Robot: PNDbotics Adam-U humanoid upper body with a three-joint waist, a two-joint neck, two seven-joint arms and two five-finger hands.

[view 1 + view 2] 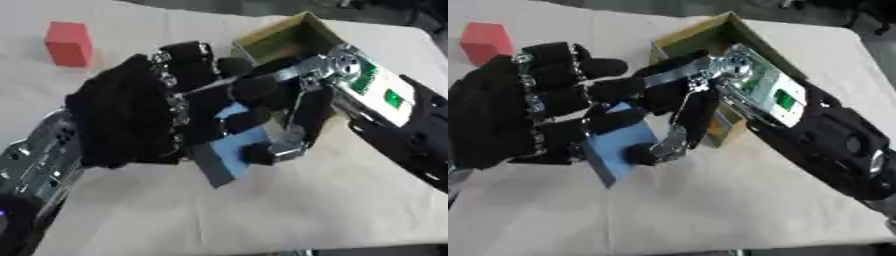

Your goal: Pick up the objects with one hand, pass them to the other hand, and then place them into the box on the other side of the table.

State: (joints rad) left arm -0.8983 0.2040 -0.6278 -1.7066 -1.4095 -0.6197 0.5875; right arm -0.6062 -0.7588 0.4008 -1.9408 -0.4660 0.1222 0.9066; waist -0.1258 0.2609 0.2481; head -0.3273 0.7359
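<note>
Handover beside the box (289,37): left hand (131,115) and right hand (702,95) both apparently clamp the blue block (619,147); release left only once right holds securely.

**Hands hiding most of the block and box**

The left hand (131,120) and right hand (710,95) are covering much of the blue block (619,147), so its full shape is staying hidden. The right hand is blocking the near wall of the box (284,37); its contents cannot be told. The red block (483,40) is sitting partly behind the left hand in the right eye view. Both forearms are running off the picture edges.
</note>
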